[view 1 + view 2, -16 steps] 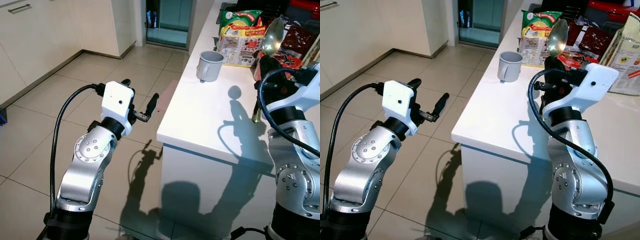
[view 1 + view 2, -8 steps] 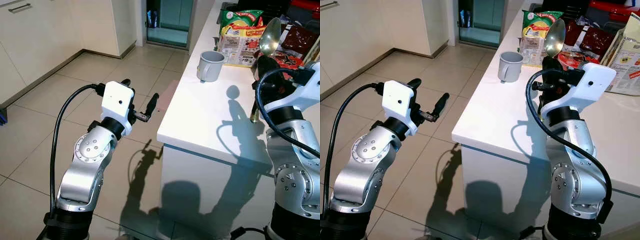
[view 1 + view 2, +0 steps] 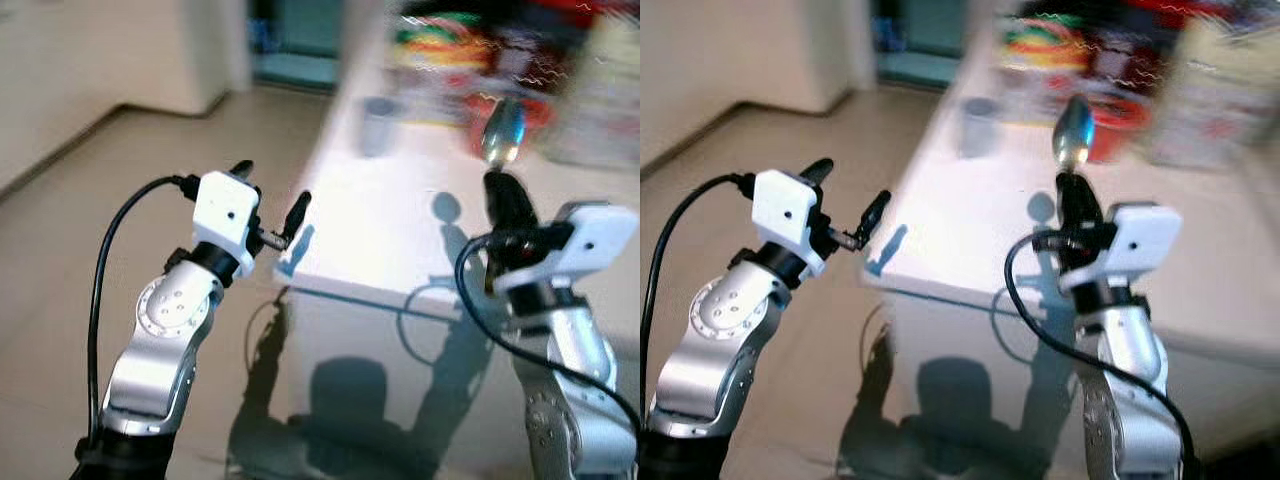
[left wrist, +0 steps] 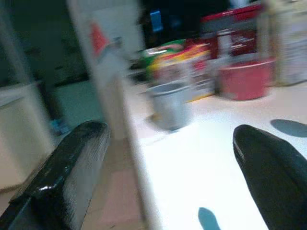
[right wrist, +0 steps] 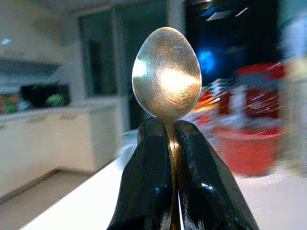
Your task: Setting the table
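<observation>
My right gripper is shut on the handle of a gold spoon, which it holds upright with the bowl on top. The spoon stands above the near part of the white counter. My left gripper is open and holds nothing. It hovers over the floor just off the counter's left corner, pointing along the counter. A grey mug stands farther back on the counter near its left edge. The head views are blurred.
Colourful food packets and a red bowl crowd the far end of the counter. Bare white surface lies between the mug and the near edge. Tiled floor and pale cabinets are on the left.
The whole picture has shifted and blurred, so the camera has moved. The right gripper with the spoon now sits lower in the picture. The left gripper stays open in the same pose.
</observation>
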